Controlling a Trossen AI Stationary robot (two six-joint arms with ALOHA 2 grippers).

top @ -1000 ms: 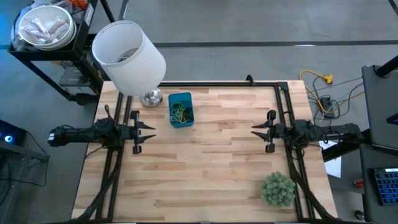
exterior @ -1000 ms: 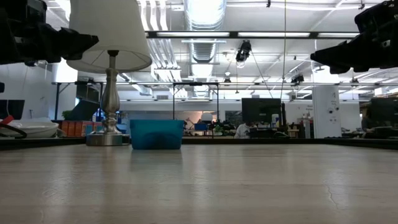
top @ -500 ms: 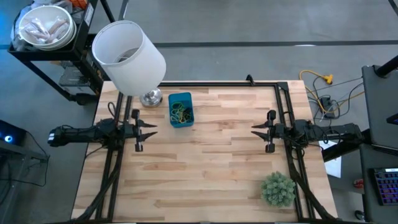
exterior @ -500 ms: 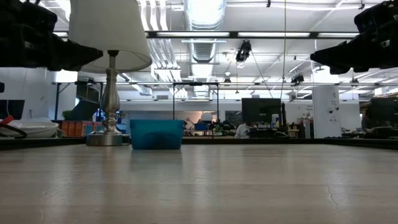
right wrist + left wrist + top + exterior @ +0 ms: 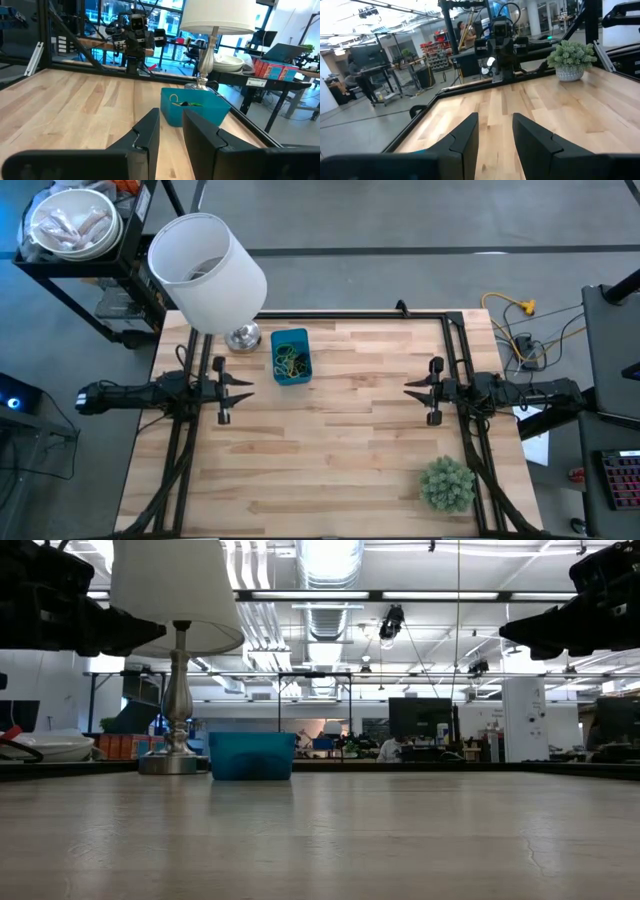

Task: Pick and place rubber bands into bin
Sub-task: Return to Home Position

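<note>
The blue bin (image 5: 292, 380) stands on its base at the table's far left, next to the lamp's foot. Green, yellow and dark rubber bands (image 5: 290, 361) lie inside it, and they show above its rim in the right wrist view (image 5: 182, 103). My left gripper (image 5: 245, 388) hovers level over the table's left edge, open and empty, its fingers (image 5: 467, 135) apart over bare wood. My right gripper (image 5: 408, 388) hovers level over the right edge, pointing toward the bin (image 5: 192, 117), open with a narrower gap and nothing between its fingers (image 5: 150, 130).
A lamp with a big white shade (image 5: 205, 270) and a metal foot (image 5: 243, 337) stands at the far left corner. A potted green plant (image 5: 447, 483) sits near the front right corner. A black frame (image 5: 350, 314) rims the table. A cart with a bowl (image 5: 72, 225) stands beyond the left corner.
My left gripper has rolled a little about the line it points along and its tip has sunk slightly, staying over the table's left edge. My right gripper and the bin have kept still.
</note>
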